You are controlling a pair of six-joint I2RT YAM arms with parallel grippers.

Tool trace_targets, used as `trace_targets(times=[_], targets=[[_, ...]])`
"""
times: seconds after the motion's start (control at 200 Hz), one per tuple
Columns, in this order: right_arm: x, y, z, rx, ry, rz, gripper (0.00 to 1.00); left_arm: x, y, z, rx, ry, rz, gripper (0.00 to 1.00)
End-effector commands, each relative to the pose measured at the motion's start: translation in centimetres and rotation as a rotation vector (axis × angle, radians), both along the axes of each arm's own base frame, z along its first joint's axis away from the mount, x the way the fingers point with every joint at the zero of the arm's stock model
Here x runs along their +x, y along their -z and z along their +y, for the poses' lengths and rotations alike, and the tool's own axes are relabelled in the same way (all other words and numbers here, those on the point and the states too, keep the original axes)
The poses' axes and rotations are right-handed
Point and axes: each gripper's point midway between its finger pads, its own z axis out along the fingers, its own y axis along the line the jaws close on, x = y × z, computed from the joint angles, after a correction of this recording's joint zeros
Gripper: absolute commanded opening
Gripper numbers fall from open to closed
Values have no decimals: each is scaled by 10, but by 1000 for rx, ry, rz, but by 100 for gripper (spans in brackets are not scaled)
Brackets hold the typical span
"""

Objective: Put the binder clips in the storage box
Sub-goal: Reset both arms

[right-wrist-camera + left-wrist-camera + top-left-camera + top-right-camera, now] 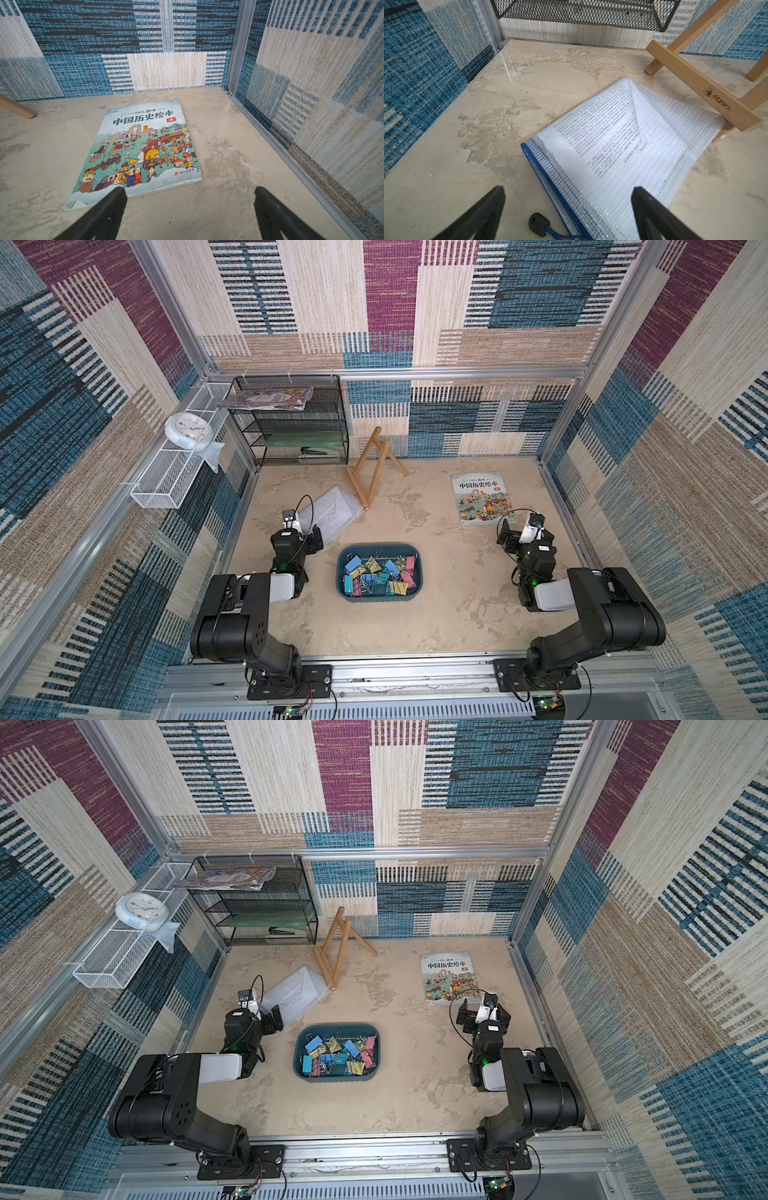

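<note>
The dark teal storage box (376,600) (336,1079) sits on the table midway between the two arms. Several binder clips (377,573) (337,1055) in pink, yellow, teal and blue lie piled inside it; I see none loose on the table. My left gripper (312,537) (275,1017) (568,190) is open and empty, left of the box, over the zipper edge of a mesh pouch. My right gripper (506,533) (464,1013) (190,189) is open and empty, right of the box, above bare table by a picture book's near edge.
A clear mesh pouch (332,510) (612,145) with a printed sheet lies against a wooden easel (372,472). A picture book (482,497) (141,149) lies at the back right. A black wire rack (291,423) and a white basket (166,485) with a clock (189,431) stand at the back left.
</note>
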Motion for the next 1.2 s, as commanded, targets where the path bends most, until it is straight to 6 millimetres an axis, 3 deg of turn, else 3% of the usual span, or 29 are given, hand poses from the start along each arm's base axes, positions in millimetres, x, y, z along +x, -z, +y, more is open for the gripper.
trace_targets(times=[0.0,0.035,0.075,0.135,0.2,0.26,0.34,0.431,1.026,1.097,1.197], targets=[[-31,-26,-1,18,-4,-160,100,-6,-9,3,-3,-21,-64,99],[-42,-32,2,9,-28,-206,100,-13,-12,8,-5,-56,-102,99],[-40,-33,2,3,-30,-211,100,-22,-14,13,-7,-90,-139,99],[-20,-24,-3,10,1,-157,100,-24,-12,12,-6,-81,-143,99],[10,-7,0,-7,-11,-22,100,-9,-5,-1,-3,2,-73,99],[1,-10,-1,16,-4,-34,100,5,-2,-15,-15,93,17,99],[2,-12,-5,15,15,-67,100,-1,-6,-7,-17,54,-58,99],[6,-8,-3,18,9,-27,100,4,0,-11,-23,76,15,99],[7,-7,-1,8,-5,-15,100,4,-2,-9,-22,68,-2,99],[-1,-12,-2,9,-1,-49,100,3,-4,-9,-21,68,-10,99],[-49,-36,7,-1,-68,-232,100,-10,-11,-8,-12,64,-96,99]])
